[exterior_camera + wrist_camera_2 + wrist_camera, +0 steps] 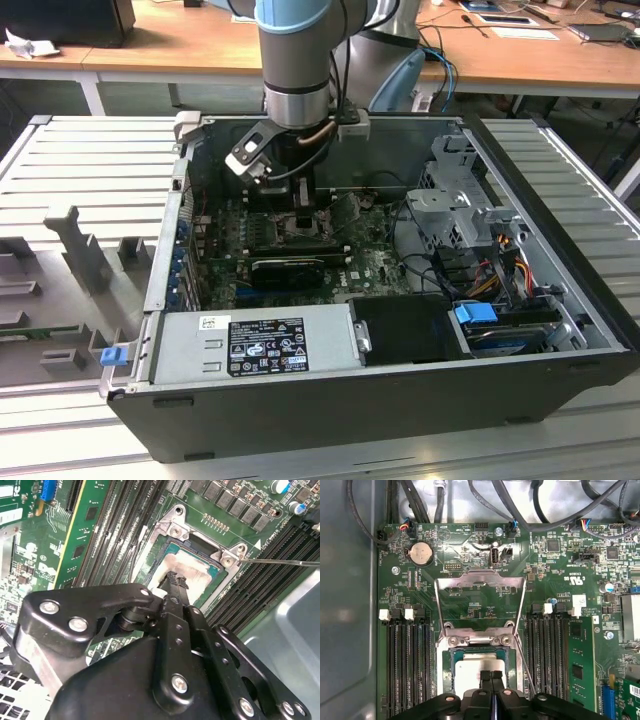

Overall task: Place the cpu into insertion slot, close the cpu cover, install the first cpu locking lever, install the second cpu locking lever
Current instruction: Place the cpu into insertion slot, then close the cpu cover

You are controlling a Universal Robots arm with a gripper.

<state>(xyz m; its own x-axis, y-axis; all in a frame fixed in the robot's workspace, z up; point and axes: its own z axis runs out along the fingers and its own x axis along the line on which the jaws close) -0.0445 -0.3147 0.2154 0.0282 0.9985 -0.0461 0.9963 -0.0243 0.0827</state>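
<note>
One arm is reaching straight down into the open computer case, and we are seeing its gripper with fingers pressed together, clasping nothing, tips right at the cpu. The pale silvery cpu is lying flat in its socket, with the cpu cover standing swung open beside it. The case is sitting on a slatted grey table, and wooden desks are running behind.

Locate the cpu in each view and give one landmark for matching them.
First wrist view: cpu, a pale square in the socket, next to the open cover, partly behind the claw.
Second wrist view: pale square in the socket, behind the claw.
Exterior view: under the claw at mid-board; too small to make out.
Landmark: the claw tip, right over the cpu.
</note>
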